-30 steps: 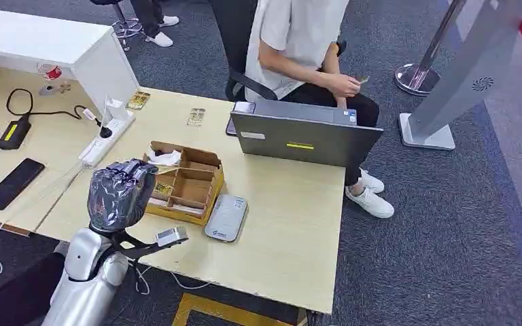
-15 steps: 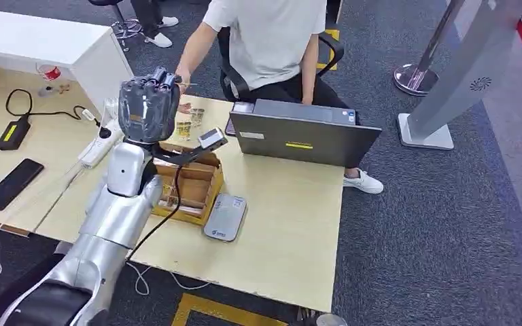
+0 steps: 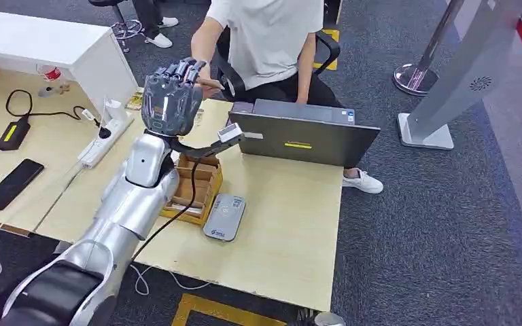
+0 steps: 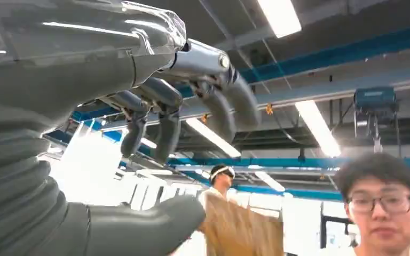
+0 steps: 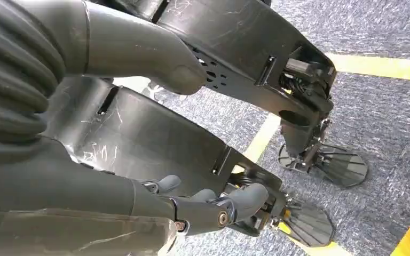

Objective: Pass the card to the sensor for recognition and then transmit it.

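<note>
Head view: the thin tan card (image 3: 211, 83) is held in the seated person's hand (image 3: 200, 76), just beyond the fingertips of the raised left hand (image 3: 171, 100). In the left wrist view the card (image 4: 243, 230) stands beside the thumb, fingers spread, nothing gripped yet. The right hand (image 5: 155, 160) hangs loosely curled over the floor. Below lie the pale wooden counter (image 3: 292, 224), grey flat sensor pad (image 3: 224, 216) and grey laptop (image 3: 306, 139).

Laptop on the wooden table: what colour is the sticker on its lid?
Yellow, a small strip on the dark grey laptop lid; it shows best in the head view.
</note>
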### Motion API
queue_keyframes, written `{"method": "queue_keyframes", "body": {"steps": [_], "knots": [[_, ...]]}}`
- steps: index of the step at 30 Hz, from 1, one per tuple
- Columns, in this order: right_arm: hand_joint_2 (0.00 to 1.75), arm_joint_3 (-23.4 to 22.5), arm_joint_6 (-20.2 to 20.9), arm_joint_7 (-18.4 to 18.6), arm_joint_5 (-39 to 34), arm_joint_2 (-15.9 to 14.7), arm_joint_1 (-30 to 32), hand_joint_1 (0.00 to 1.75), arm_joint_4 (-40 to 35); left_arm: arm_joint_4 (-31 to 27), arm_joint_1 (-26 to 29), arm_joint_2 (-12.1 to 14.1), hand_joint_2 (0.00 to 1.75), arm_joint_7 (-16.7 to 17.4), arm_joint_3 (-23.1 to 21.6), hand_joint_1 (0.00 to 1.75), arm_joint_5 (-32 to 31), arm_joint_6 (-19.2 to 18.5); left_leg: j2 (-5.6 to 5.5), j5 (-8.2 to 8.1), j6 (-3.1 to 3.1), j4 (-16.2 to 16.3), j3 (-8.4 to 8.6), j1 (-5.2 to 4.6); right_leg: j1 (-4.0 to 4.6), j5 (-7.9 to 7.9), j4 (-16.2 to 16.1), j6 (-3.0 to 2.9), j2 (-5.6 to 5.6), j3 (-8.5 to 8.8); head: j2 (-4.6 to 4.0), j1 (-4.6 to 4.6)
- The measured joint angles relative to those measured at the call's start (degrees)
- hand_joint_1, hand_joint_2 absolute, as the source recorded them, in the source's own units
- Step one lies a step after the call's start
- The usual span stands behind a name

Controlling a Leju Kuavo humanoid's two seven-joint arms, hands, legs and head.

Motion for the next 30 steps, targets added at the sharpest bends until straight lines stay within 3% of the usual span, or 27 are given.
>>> {"method": "queue_keyframes", "body": {"steps": [4, 8, 12, 15, 18, 20, 22, 24, 26, 30], "knots": [[1.75, 0.0, 0.0, 0.0, 0.0, 0.0, 0.0, 0.0, 0.0, 1.5, 0.0, 0.6, 1.75, -0.2, 0.0, 0.0, 0.8, 0.0, 0.0, 0.0, 0.0, 0.0, 0.0, 0.0, 0.0, 0.0, 0.0, 0.0, 0.0, 0.0, 0.0, 0.02], [1.75, 0.0, -0.1, -0.1, -0.5, 0.0, 0.0, 0.0, 0.0, 1.6, 0.7, 1.9, 1.75, -3.1, 0.0, 0.0, 4.9, 0.0, 0.0, 0.0, 0.0, 0.0, -0.01, 0.0, 0.0, 0.0, 0.0, 0.0, 0.0, 0.01, 0.0, 0.02], [1.75, 0.0, 0.0, -1.1, -1.8, 0.0, 0.2, 0.0, 0.1, 1.6, 3.1, 5.2, 1.75, -13.6, 2.2, 0.0, 23.8, -0.4, 0.12, -0.01, -0.01, 0.0, 0.0, -0.01, 0.0, -0.01, 0.1, -0.02, 0.11, -0.02, 0.0, 0.02], [1.75, 0.0, 1.1, -1.9, -2.4, -0.2, 0.7, 0.0, 0.1, 1.7, 5.3, 10.0, 1.75, -21.6, 7.2, 0.0, 40.8, -3.6, 0.25, -0.05, -0.07, -0.1, 0.04, 0.0, 0.01, -0.09, 0.1, -0.13, 0.25, -0.03, 0.0, 0.04], [1.75, 0.0, 2.4, -2.6, -2.6, -0.4, 1.5, 0.0, 0.1, 3.7, 7.9, 15.8, 1.75, -27.1, 16.7, 0.0, 59.9, -11.5, 0.58, -0.19, -0.29, -0.1, 0.16, 0.02, 0.04, -0.18, 0.2, -0.27, 0.57, -0.02, 0.0, 0.02], [1.75, 0.0, 3.6, -3.5, -2.5, -0.7, 2.1, 0.0, 0.1, 7.1, 10.1, 21.5, 1.75, -29.0, 25.9, 0.0, 72.8, -19.7, 0.88, -0.38, -0.51, -0.2, 0.27, 0.02, 0.04, -0.28, 0.3, -0.43, 0.89, 0.04, 0.0, 0.04], [1.75, 0.1, 4.3, -4.2, -2.4, -0.9, 2.8, 0.0, 0.0, 11.2, 13.5, 26.2, 1.75, -28.7, 35.7, 0.0, 83.6, -26.7, 1.35, -0.64, -0.78, -0.2, 0.51, 0.02, 0.04, -0.42, 0.3, -0.62, 1.37, 0.06, 0.0, 0.0], [1.75, 0.4, 4.5, -4.9, -1.7, -1.2, 3.5, 0.0, 0.0, 15.3, 19.0, 31.9, 1.75, -26.5, 46.8, 0.0, 95.3, -32.3, 1.74, -0.9, -0.81, -0.3, 0.74, 0.02, 0.03, -0.55, 0.3, -0.67, 1.78, 0.1, 0.0, -0.09], [1.75, 1.1, 4.5, -5.2, -1.1, -1.4, 4.1, 0.0, 0.0, 18.9, 25.0, 35.0, 1.75, -24.4, 57.4, 0.0, 103.8, -33.6, 1.88, -1.12, -0.8, -0.2, 0.86, 0.02, 0.02, -0.78, 0.3, -0.74, 1.93, 0.1, 0.0, -0.37], [1.75, 2.1, 4.5, -5.7, -0.7, -1.7, 4.6, 0.0, -0.3, 23.2, 33.9, 36.4, 1.75, -24.8, 70.8, 0.0, 107.1, -31.2, 0.81, -1.21, -0.69, -0.2, 0.82, 0.05, 0.03, -1.34, 0.2, -0.58, 0.81, 0.3, 0.0, -0.24]]}}
